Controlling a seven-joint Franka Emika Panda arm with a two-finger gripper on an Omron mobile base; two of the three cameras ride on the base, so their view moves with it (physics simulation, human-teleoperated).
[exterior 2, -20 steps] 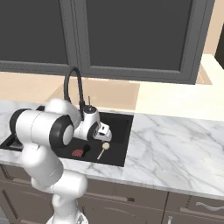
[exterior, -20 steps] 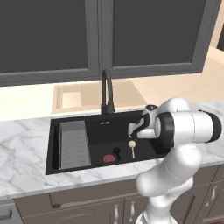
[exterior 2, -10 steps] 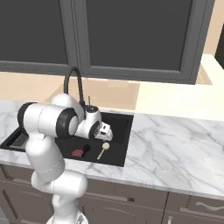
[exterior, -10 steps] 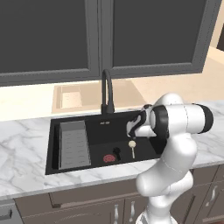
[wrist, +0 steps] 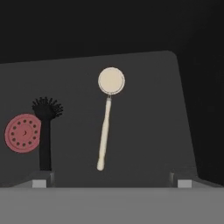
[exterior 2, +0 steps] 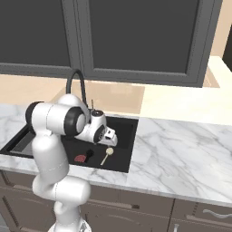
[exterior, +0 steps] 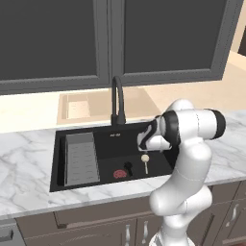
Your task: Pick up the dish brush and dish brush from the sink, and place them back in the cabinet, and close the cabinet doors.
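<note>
- Above the right half of the sink, the white robot arm bends forward and points its gripper down into the basin.
- Its two dark finger tips stand wide apart, with nothing between them.
- On the black sink floor, directly under the hand, lies the cream dish brush, its round head at one end and thin handle at the other.
- Just to its left lies the black dish brush, its bristly head touching the edge of the red drain disc.
- At the sink's left end sits a grey ribbed rack.
- Behind the basin rises a black arched faucet.
- Higher on the wall hangs a dark wall cabinet with its doors shut.
- Around the sink runs a white marble counter.
</note>
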